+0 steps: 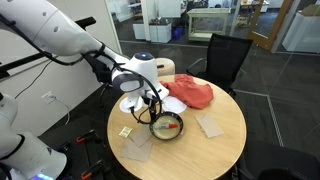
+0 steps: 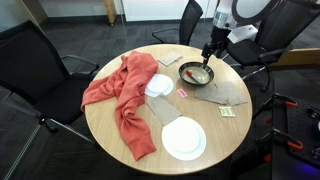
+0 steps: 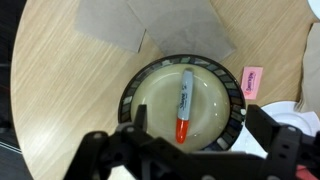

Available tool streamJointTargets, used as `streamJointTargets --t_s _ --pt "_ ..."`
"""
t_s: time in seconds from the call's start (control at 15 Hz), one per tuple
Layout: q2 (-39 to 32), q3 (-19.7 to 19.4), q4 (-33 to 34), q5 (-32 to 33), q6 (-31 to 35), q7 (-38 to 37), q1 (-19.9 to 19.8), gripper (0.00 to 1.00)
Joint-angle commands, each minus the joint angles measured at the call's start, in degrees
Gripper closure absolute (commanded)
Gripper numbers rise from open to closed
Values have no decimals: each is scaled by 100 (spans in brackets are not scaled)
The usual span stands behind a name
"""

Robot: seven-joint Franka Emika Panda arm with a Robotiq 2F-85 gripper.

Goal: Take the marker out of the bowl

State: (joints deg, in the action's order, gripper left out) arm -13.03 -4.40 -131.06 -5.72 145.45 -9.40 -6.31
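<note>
Here the marker point(image 3: 185, 103) lies in the bowl point(image 3: 232, 88), running top to bottom of the frame. Our open gripper point(image 3: 197, 122) straddles its red lower end.

The pincer point(image 3: 195, 135) hangs right over the bowl point(image 3: 128, 95) with its jaws spread wide, and nothing is in between. The marker point(image 3: 184, 100) lies alone in the bowl, with bare room along both its long sides. The dark rim runs all round it like a low wall. On the tabletop point(image 3: 60, 100), flat grey sheets point(image 3: 150, 25) and a small pink thing point(image 3: 251, 81) lie just beside the bowl. The red cloth point(image 2: 125, 95) is well apart.
</note>
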Motion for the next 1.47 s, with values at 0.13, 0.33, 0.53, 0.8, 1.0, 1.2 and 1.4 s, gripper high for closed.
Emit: streamJointTargets --t_s 0.13,0.33,0.53,0.8,1.0,1.2,1.4 --pt "-894 -44 643 -46 328 68 18 0" --pt "-1241 -78 835 22 532 -15 69 0" --pt "-1527 -85 998 30 719 -8 77 0" --pt "-1811 -112 1176 51 863 -67 128 0" --pt "-1991 -143 1301 81 880 -105 172 0" --pt "-2142 -186 1409 105 886 -125 225 0" --pt "-2295 -244 1522 115 900 -142 279 0"
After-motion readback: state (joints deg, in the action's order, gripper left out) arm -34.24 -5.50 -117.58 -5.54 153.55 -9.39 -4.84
